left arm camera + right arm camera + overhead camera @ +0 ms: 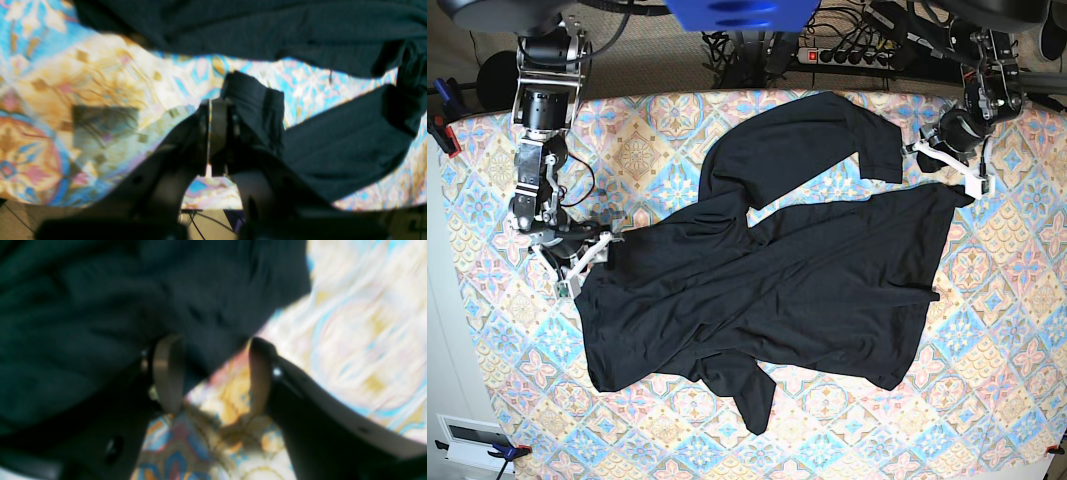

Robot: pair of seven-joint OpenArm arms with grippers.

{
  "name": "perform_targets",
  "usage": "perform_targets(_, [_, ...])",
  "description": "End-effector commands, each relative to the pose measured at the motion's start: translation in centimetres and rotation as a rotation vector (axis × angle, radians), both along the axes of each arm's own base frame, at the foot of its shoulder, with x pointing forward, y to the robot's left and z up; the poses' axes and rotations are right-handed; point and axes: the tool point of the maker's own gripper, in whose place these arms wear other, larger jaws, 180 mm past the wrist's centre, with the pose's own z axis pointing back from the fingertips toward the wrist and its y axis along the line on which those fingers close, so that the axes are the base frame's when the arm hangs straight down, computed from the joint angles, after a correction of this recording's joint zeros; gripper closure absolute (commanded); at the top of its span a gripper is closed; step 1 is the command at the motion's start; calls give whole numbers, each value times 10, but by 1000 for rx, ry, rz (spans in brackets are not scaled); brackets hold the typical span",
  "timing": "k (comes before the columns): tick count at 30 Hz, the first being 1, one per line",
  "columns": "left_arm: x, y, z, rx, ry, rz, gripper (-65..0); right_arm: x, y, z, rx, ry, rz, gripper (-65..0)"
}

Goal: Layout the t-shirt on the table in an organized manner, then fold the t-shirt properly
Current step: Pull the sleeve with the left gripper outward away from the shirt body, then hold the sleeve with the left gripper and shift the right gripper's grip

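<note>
The t-shirt (777,290) lies spread but rumpled across the middle of the table (1017,380), its body running slantwise from the lower left of the base view toward the upper right. 1 sleeve (827,130) folds back over the upper part, and a narrow flap (752,400) points toward the near edge.

The left gripper (947,180) sits at the garment's upper right corner in the base view. In the left wrist view its 2 fingers (213,133) are pressed together, holding nothing above the table, with black fabric lying below and just beyond them; the rest of the cloth drapes away to the right and across the top of that view, with patterned tablecloth between.

The right gripper (587,255) rests at the garment's left edge in the base view. In the blurred right wrist view its fingers (168,373) stand wide apart. 1 finger lies against the black cloth, the other is over bare tablecloth, and the fabric's edge passes through the gap between them without being clamped.
</note>
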Motion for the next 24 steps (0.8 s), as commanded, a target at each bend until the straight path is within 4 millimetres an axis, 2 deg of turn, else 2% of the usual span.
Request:
perform_targets(1, [4, -3, 6, 2, -22, -20, -16, 16, -7, 21, -5, -71, -6, -346])
perform_targets(4, [-3, -13, 0, -19, 25, -52, -87, 16, -7, 22, -4, -75, -6, -360])
perform_targets(12, [-13, -19, -12, -11, 90, -82, -290, 17, -7, 22, -4, -78, -5, -360])
perform_targets(16, [-19, -11, -32, 21, 150, -67, -310, 17, -7, 22, -4, -78, -5, -360])
perform_targets(18, [-13, -19, -39, 16, 142, -85, -310, 17, -7, 22, -4, -78, -5, -360])
perform_targets(24, [-16, -42, -67, 0, 185, -138, -310, 17, -6, 22, -4, -78, -4, -360])
